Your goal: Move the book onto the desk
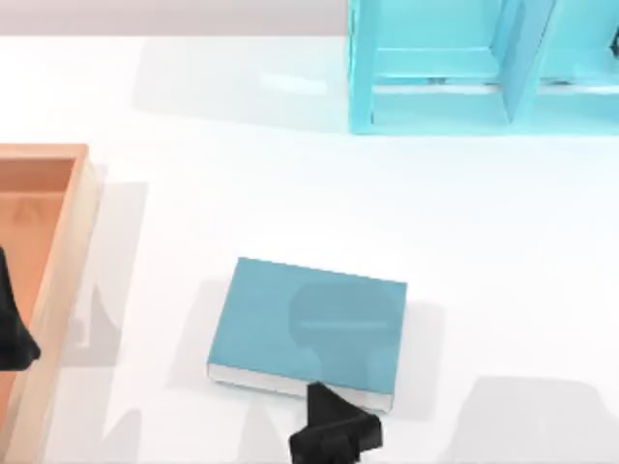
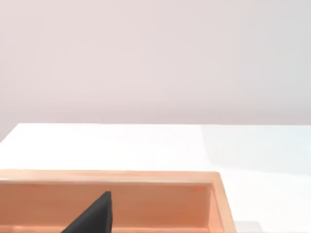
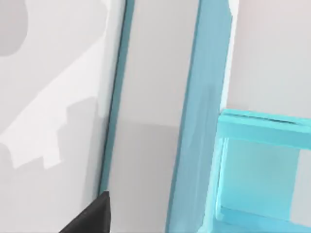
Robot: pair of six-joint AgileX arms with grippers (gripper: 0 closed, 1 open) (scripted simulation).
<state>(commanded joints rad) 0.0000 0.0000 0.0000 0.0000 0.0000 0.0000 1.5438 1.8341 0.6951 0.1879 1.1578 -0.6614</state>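
The teal-blue book lies flat on the white desk, near its front middle, with the white page edge facing the front. My right gripper is at that front edge, touching or nearly touching the book near its right half. In the right wrist view the book's grey-white page edge runs close by between its two teal covers. My left gripper is parked at the far left, over the wooden tray.
An orange-brown wooden tray stands along the left side of the desk, and its rim is in the left wrist view. A light cyan shelf unit stands at the back right, beyond the book.
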